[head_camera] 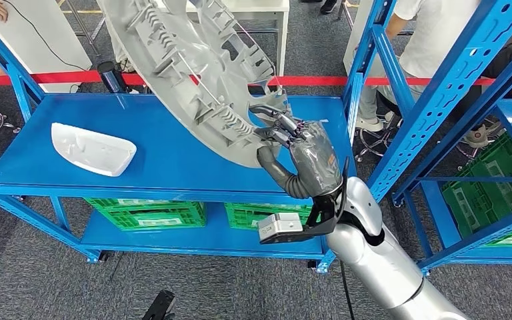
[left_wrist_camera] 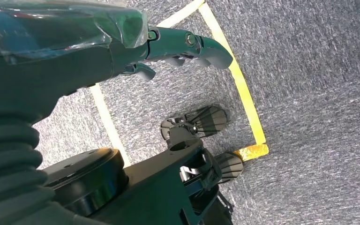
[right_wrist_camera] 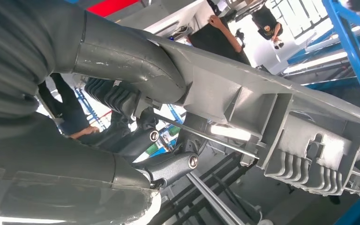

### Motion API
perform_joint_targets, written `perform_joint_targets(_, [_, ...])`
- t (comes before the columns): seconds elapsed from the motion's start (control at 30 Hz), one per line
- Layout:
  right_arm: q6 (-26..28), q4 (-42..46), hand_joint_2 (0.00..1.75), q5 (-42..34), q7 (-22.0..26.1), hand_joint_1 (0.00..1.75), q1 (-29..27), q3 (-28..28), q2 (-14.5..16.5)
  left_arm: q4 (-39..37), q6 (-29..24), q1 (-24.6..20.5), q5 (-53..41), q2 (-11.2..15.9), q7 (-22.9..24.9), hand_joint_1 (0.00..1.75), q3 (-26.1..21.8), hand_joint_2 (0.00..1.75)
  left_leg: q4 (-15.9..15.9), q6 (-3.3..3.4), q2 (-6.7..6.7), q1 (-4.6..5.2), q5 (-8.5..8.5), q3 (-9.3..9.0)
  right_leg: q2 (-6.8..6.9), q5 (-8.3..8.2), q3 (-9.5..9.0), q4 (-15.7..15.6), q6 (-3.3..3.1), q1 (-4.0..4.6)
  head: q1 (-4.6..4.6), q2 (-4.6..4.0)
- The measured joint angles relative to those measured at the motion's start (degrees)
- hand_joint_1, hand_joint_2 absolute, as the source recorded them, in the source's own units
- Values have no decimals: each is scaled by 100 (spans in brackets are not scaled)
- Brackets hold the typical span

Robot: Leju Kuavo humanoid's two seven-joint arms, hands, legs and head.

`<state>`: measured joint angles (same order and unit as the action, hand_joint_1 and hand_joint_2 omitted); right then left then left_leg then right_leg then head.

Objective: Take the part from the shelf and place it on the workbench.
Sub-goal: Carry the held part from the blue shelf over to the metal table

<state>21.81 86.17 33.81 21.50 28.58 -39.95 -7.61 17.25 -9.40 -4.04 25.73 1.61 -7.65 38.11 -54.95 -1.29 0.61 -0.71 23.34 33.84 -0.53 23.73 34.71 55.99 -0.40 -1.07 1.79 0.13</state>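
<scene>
While the right robot hand grips the grey part lifted above the shelf, carry step underway; next: turn to the bench. Left robot hand released.

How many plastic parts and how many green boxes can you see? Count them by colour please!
Grey parts: 1, the big grey part held up by the right hand
White parts: 1, the white part on the blue shelf
Green crates: at least 5
Total: at least 7
</scene>
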Motion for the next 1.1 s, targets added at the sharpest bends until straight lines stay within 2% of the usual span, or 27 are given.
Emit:
perform_joint_targets(0.23, [-81, 20, 175, -7, 22, 175, -6, -43, 5, 0, -7, 1, 46, 1, -1, 0, 0, 0, 0, 0, 0, 0, 0, 1, 0, 0, -1, 0, 0, 0, -1, 0])
perform_joint_targets(0.37, [-115, 19, 175, -34, 34, 175, 18, -90, 31, 0, -19, 12, 67, 2, -52, 0, -1, 175, 0, 0, 0, 0, 0, 1, 0, 0, -1, 0, 0, 0, 0, 0])
perform_joint_targets(0.6, [-131, 19, 175, -44, 46, 175, 30, -97, 51, 0, 14, 35, -127, 17, -279, 0, 72, 175, 0, 0, 0, 0, 0, 1, 0, 0, 0, 0, 0, 0, 0, 0])
perform_joint_targets(1.1, [-131, 19, 175, -43, 67, 175, 26, -92, 41, 0, -243, 31, -86, 23, -297, 0, 128, 175, 0, 0, 0, 0, 0, -1, 0, 0, 1, 0, 0, 0, 0, 0])
